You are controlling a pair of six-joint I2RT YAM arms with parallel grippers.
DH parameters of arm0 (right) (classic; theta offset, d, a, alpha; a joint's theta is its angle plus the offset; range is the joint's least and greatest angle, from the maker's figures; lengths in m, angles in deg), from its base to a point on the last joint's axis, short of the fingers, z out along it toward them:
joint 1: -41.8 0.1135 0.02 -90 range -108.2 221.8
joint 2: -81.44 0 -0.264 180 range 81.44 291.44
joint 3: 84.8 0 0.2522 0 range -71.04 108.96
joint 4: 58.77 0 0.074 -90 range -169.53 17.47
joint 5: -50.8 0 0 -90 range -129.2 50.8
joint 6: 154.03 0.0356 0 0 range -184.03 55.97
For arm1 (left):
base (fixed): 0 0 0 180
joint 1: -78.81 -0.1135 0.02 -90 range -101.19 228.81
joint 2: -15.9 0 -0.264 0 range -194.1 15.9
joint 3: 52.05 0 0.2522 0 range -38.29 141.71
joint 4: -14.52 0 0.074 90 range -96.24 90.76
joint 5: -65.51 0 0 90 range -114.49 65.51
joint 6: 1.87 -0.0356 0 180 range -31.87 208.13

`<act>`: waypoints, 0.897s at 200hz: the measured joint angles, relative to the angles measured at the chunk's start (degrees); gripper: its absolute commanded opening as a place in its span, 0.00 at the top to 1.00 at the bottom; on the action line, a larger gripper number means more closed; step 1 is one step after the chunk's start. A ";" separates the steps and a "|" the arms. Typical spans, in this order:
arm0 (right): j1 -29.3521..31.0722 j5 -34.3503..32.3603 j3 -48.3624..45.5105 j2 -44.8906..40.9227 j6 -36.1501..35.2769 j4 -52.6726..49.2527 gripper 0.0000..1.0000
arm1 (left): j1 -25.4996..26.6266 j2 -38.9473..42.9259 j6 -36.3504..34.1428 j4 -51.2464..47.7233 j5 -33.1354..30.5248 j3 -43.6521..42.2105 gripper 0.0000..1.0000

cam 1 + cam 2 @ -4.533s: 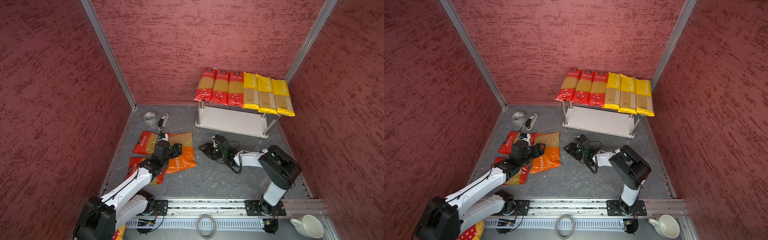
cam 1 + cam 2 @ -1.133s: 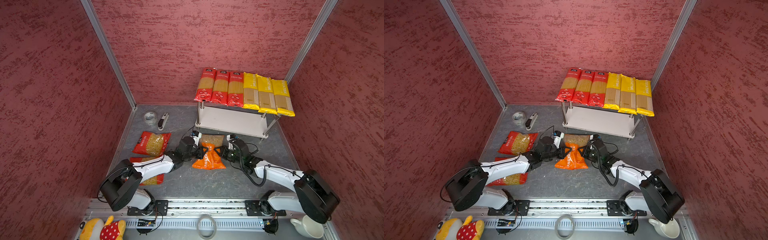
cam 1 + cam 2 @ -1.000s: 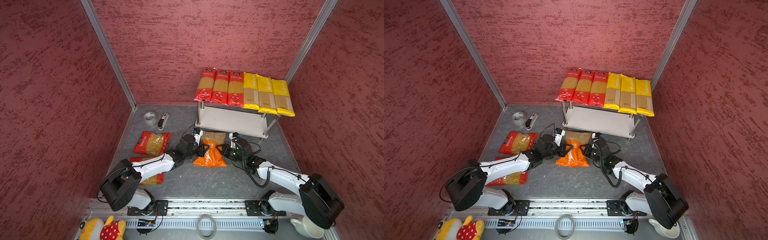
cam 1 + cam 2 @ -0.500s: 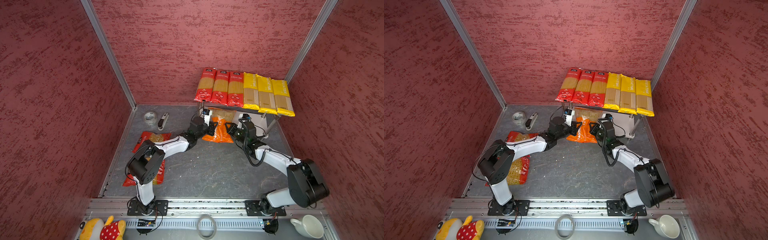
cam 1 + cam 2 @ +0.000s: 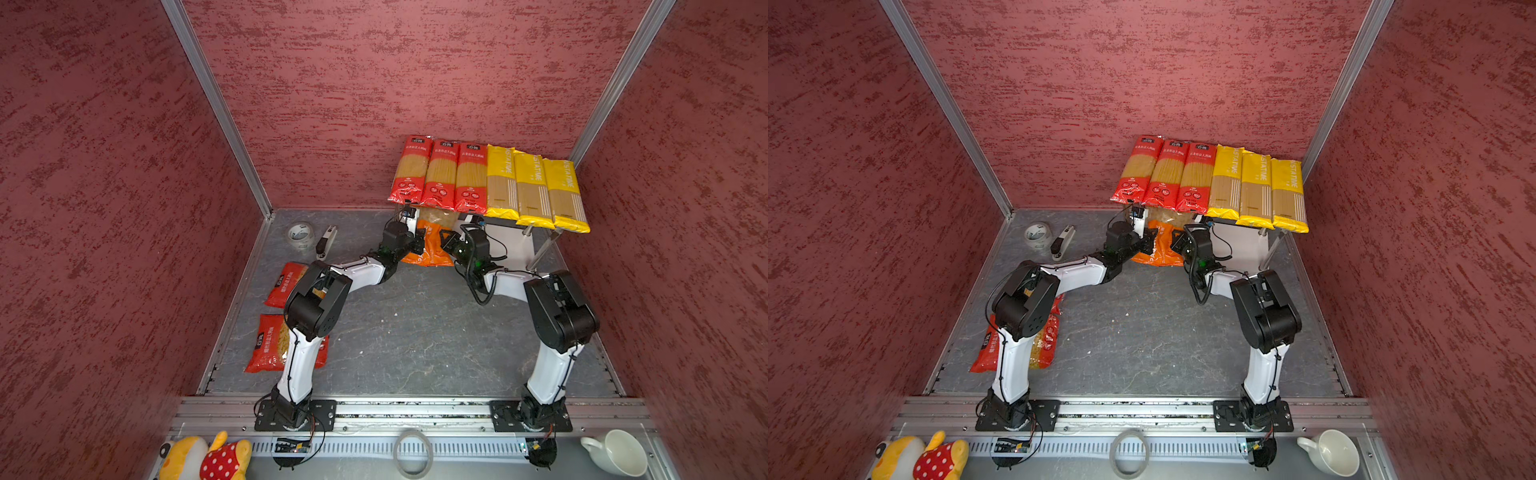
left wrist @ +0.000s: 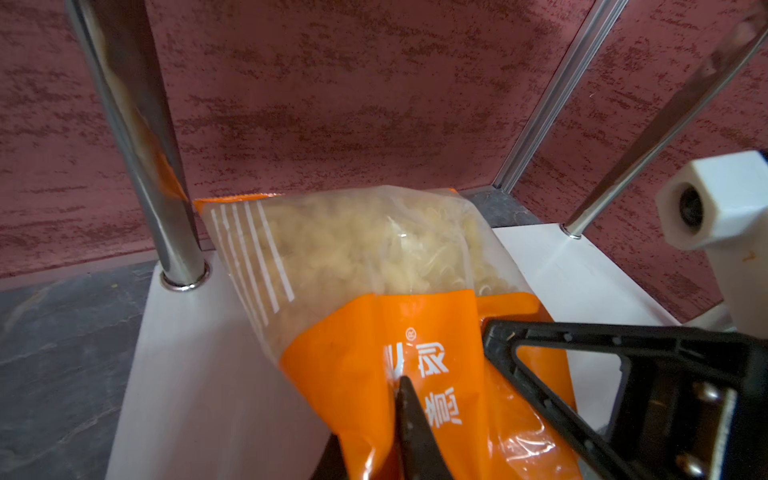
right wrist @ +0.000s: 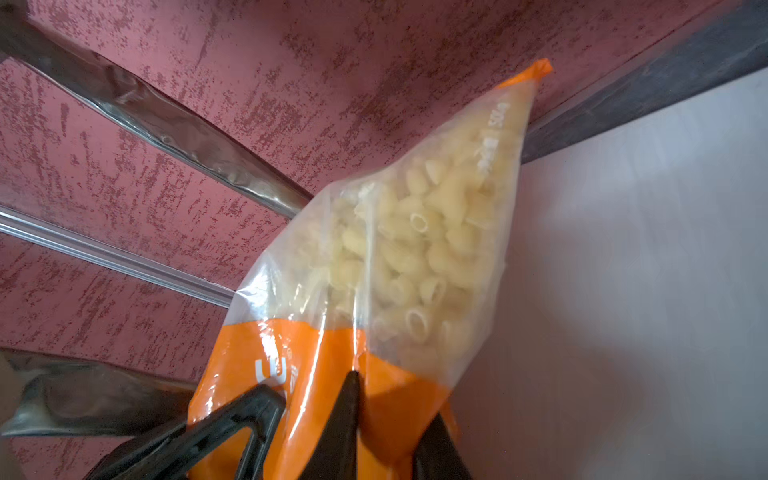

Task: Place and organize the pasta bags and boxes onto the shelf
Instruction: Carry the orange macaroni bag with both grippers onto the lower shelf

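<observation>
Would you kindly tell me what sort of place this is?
Likely a robot test booth: red partition walls box in a grey floor, with two arms bolted to a metal rail.

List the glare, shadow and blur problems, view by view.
In a top view, sharp and evenly lit, but the spaghetti packs shade the shelf beneath. In the left wrist view, the metal post mirrors wall and orange, and the orange bag glints on its clear film. In the right wrist view, a soft shadow falls on the shelf beside the bag.

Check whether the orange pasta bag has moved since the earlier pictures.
Yes. The orange pasta bag has gone from the floor to the shelf, its clear end now on the lower tier.
</observation>
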State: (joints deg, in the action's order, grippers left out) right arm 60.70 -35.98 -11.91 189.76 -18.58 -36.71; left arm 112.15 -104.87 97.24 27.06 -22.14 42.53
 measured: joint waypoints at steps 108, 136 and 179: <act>-2.56 1.84 0.24 0.61 2.32 -1.90 0.53 | -0.15 1.49 -3.19 -7.04 -1.36 0.02 0.39; -3.30 2.64 -1.14 -2.14 2.27 -4.11 0.45 | -0.24 6.62 -3.21 -8.13 -1.60 -4.55 0.36; -3.85 4.79 -2.58 -6.03 1.68 -8.17 0.42 | -0.26 16.11 -2.25 -8.26 -2.05 -13.20 0.35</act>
State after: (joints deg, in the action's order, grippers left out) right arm 56.85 -31.19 -14.48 183.72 -16.90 -44.89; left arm 111.89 -88.76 94.99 18.80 -24.20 29.33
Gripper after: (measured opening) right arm 0.577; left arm 0.651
